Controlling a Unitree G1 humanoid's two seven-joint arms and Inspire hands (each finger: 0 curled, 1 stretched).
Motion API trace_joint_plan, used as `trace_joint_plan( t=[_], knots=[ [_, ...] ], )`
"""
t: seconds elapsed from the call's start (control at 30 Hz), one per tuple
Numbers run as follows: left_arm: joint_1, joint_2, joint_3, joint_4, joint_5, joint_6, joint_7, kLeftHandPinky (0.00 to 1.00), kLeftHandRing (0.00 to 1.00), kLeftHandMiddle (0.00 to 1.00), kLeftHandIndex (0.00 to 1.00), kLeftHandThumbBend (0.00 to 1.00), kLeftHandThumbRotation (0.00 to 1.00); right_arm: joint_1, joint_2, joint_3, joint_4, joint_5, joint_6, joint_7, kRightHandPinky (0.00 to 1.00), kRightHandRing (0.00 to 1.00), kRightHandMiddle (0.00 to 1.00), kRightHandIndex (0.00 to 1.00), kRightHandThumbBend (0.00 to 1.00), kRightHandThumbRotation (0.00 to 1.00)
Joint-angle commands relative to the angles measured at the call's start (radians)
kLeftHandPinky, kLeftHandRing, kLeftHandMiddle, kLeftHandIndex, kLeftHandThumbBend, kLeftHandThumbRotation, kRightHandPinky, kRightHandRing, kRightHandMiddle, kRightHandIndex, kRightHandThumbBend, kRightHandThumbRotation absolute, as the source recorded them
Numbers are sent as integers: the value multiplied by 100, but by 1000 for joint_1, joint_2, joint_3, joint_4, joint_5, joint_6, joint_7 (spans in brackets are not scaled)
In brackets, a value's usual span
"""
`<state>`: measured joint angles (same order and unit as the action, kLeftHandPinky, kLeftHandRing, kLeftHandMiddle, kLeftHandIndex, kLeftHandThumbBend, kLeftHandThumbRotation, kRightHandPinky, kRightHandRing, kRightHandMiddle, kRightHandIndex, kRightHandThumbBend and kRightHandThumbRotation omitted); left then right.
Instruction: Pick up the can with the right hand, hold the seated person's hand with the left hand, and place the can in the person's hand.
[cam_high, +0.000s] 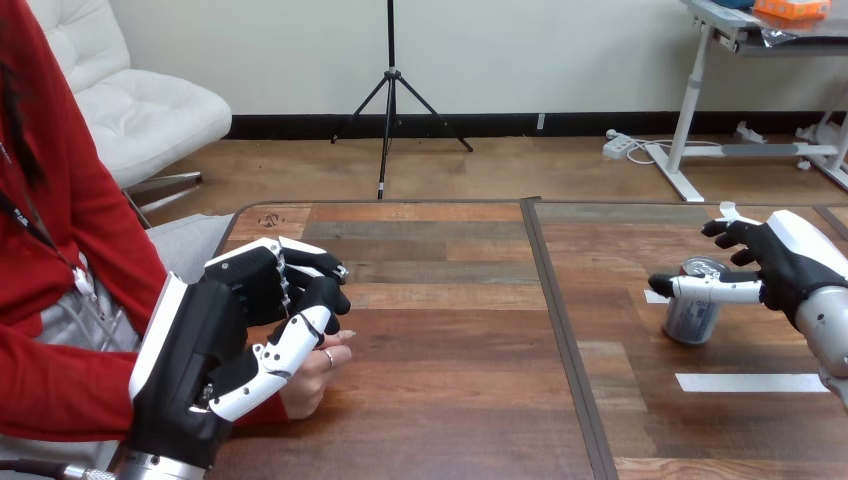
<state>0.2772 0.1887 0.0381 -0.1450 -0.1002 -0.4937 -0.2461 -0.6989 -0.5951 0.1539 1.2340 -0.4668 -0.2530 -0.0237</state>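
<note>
Can (690, 322) sits inside wide right robot hand (785, 268); left robot hand (215, 330) curls above person's hand (310, 387).

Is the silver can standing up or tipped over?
Standing up. The silver can rests on its base on the wooden table, its round top facing up.
</note>
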Motion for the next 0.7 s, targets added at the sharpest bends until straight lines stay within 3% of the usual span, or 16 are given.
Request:
trace_joint_plan(
  t=[0.0,0.37,0.67],
  knots=[
    [-46,5,14,-24,2,-5,6,30,39,46,51,29,33,-95,5,8,-3,8,3,-4,71,83,86,85,100,51],
    [-49,6,15,-20,-2,-14,1,30,38,45,51,29,33,-91,11,1,-4,21,33,27,65,81,85,84,100,43],
    [-49,5,15,-22,-5,-12,0,30,38,45,51,28,32,-87,14,-2,-8,27,49,38,65,80,84,83,100,37]
  ],
)
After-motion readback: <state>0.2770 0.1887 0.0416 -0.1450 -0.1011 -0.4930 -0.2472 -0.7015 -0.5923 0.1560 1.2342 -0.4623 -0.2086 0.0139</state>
